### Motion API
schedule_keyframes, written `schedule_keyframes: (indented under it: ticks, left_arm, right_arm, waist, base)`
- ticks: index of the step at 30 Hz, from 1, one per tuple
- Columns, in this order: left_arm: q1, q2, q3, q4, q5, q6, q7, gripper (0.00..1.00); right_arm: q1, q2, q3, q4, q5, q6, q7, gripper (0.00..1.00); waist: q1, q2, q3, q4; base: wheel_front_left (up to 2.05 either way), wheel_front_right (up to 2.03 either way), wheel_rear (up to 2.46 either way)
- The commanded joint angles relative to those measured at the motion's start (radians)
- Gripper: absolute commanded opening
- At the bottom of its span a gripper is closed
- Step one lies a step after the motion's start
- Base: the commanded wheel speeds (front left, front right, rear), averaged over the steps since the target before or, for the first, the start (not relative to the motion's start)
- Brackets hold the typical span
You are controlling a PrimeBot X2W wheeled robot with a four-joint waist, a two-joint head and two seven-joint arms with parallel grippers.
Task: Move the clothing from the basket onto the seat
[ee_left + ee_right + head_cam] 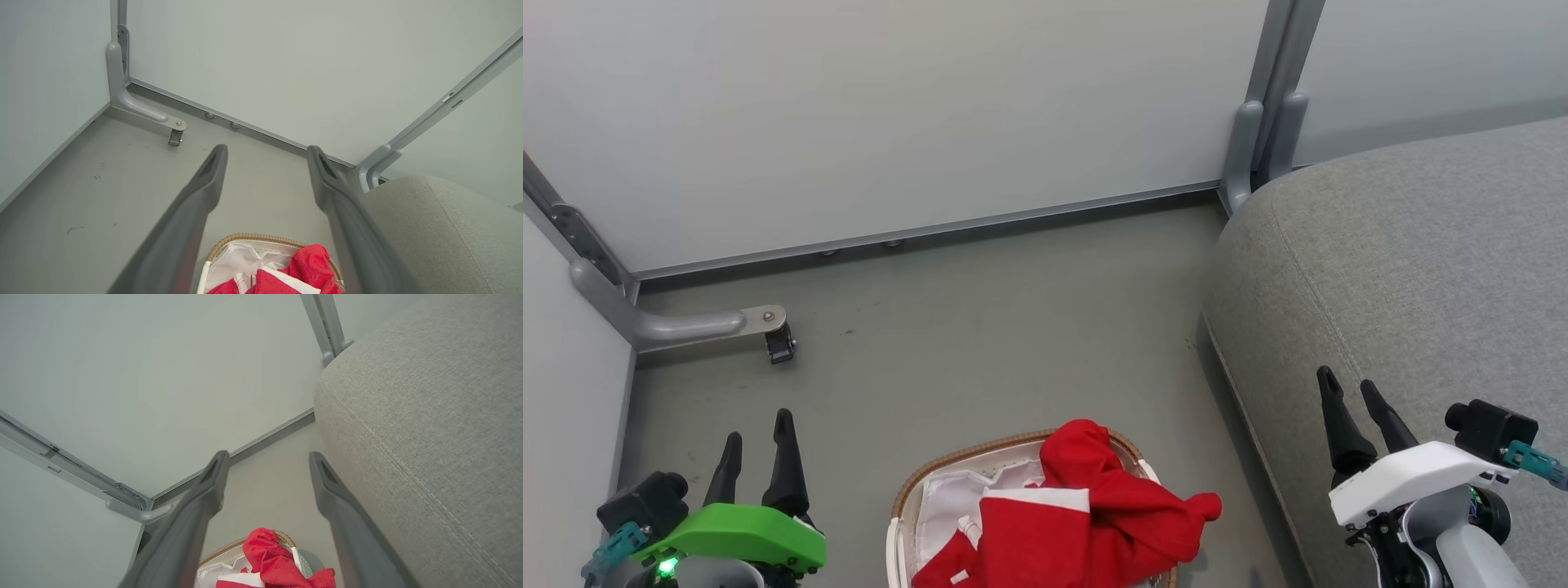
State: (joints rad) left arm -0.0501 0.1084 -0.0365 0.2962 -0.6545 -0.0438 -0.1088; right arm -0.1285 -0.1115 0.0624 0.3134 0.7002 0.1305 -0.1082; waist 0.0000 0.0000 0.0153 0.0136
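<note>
The red clothing (1086,510) with white trim lies heaped in the basket (947,461) at the bottom centre of the head view, one red fold hanging over the basket's right rim. A white cloth liner (952,502) shows at the basket's left. The grey seat (1405,269) fills the right side. My left gripper (758,425) hangs open left of the basket, empty. My right gripper (1349,387) is open over the seat's front part, empty. In the wrist views the clothing (294,273) (271,561) sits below the spread fingers of each open gripper (267,149) (267,455).
Pale partition walls (890,106) close off the back and left. A grey metal foot with a caster (780,343) juts onto the floor at the left, and an upright post (1258,131) stands by the seat's far corner. Grey floor (1013,327) lies beyond the basket.
</note>
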Motion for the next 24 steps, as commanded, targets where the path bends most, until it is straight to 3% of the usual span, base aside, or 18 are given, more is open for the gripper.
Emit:
schedule_keyframes:
  ticks: [1, 24]
  left_arm:
    - [0.002, 0.013, -0.004, -0.011, 0.036, 0.002, -0.011, 1.00]
    - [-0.014, 0.027, -0.044, 0.027, 0.285, -0.001, -0.071, 1.00]
  right_arm:
    - [-0.021, -0.011, 0.002, -0.005, -0.031, 0.000, -0.013, 1.00]
    - [-0.081, -0.044, 0.032, 0.068, -0.305, 0.000, -0.073, 1.00]
  waist:
    - [0.0000, 0.0000, 0.000, 0.000]
    - [0.0000, 0.0000, 0.002, 0.003]
  base:
    - [0.00, 0.00, 0.00]
    - [0.00, 0.00, 0.00]
